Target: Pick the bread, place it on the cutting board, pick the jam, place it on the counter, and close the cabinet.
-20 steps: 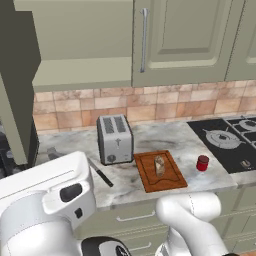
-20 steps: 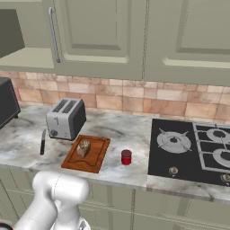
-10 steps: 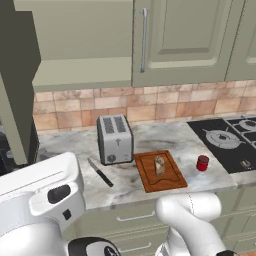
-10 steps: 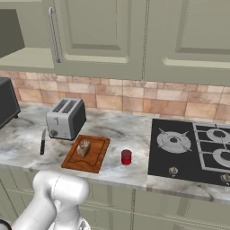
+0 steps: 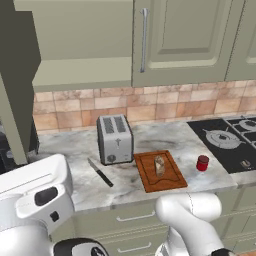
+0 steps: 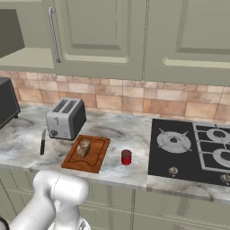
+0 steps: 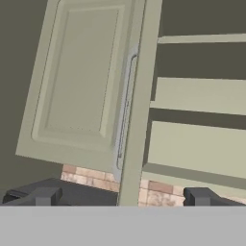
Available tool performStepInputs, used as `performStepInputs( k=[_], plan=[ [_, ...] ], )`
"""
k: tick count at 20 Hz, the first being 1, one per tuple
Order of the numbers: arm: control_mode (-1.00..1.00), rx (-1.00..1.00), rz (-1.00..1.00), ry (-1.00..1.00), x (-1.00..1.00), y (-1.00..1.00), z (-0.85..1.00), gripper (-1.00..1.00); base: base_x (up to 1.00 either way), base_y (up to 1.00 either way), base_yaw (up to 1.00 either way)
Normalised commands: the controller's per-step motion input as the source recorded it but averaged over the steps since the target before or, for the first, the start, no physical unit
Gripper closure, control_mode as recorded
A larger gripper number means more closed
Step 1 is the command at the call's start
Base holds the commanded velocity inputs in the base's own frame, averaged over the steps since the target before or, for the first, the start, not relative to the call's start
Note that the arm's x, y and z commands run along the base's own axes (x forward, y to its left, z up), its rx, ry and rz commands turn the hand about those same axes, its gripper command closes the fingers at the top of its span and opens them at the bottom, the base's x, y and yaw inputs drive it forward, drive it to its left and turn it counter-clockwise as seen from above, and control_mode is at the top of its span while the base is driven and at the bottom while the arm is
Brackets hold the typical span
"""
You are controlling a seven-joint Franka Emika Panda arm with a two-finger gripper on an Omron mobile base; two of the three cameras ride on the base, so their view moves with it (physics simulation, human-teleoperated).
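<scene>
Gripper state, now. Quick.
Gripper: open, holding nothing, facing the open cabinet door.

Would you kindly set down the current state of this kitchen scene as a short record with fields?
bread: lying on the cutting board
cutting board: on the counter in front of the toaster
jam: upright on the counter, between board and stovetop
cabinet: left door swung open, right door shut
hand: open, empty, facing the open door's edge
toaster: at the back of the counter
knife: flat on the counter, left of the board
</scene>
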Motion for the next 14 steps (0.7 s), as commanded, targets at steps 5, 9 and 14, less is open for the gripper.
performStepInputs(
  k=[5, 9, 14],
  plan=[
    [-1.0, 0.0, -0.02, 0.0, 0.02, 0.14, -0.06, -1.0, 0.0, 0.0, 0.0],
    [-1.0, 0.0, -0.03, 0.0, 0.04, 0.12, -0.05, -1.0, 0.0, 0.0, 0.0],
    [-1.0, 0.0, -0.06, 0.0, 0.11, 0.12, -0.03, -1.0, 0.0, 0.0, 0.0]
  ],
)
